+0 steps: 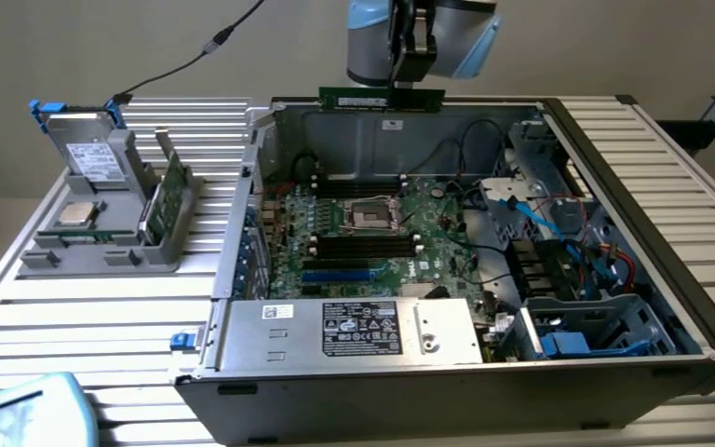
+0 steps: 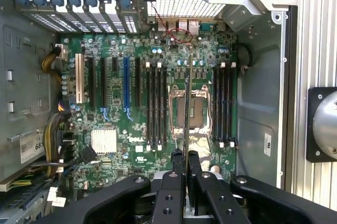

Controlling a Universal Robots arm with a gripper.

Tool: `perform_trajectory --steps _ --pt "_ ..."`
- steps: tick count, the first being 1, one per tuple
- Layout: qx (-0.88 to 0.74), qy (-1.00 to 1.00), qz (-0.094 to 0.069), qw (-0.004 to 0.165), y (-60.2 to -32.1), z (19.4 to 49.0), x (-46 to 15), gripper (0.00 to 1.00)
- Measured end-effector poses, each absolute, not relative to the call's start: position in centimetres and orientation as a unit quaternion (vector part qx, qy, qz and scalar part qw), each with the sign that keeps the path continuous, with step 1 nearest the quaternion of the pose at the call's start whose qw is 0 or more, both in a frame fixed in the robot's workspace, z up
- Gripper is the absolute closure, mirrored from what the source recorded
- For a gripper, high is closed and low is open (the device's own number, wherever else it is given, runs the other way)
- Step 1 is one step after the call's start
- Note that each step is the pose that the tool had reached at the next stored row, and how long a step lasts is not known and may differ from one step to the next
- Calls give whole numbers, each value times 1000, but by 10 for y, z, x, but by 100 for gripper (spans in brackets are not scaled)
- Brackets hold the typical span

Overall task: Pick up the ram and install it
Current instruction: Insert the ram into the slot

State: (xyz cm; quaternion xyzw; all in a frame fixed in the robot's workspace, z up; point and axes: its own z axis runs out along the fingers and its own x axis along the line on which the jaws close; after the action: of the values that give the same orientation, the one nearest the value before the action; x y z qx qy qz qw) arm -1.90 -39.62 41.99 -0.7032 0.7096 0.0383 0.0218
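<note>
The ram (image 1: pixel 380 99) is a long narrow green stick with a white label, held level in the air over the far wall of the open computer case (image 1: pixel 655 196). My gripper (image 1: pixel 405 86) is shut on its top edge. In the wrist view the ram (image 2: pixel 187 103) shows edge-on as a thin strip running out from between the black fingers (image 2: pixel 178 161) of my gripper (image 2: pixel 185 154). Below it lies the green motherboard (image 2: pixel 131 145), with black memory slots (image 2: pixel 155 105) on one side of the processor socket (image 2: pixel 190 109) and more slots (image 2: pixel 223 103) on the other.
A grey holder (image 1: pixel 97 237) at the exterior view's left carries a silver processor chip (image 1: pixel 78 214) and an upright green board (image 1: pixel 171 191). Inside the case are the power supply (image 1: pixel 351 331), blue and black cables (image 1: pixel 557 223) and a drive cage (image 1: pixel 594 326).
</note>
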Motion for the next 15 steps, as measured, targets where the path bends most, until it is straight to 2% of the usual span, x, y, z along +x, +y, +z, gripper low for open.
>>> perform_trajectory --steps 9,15 --pt "-703 710 38 22 -396 420 -19 86" --pt "-703 710 38 22 -397 409 -23 86"
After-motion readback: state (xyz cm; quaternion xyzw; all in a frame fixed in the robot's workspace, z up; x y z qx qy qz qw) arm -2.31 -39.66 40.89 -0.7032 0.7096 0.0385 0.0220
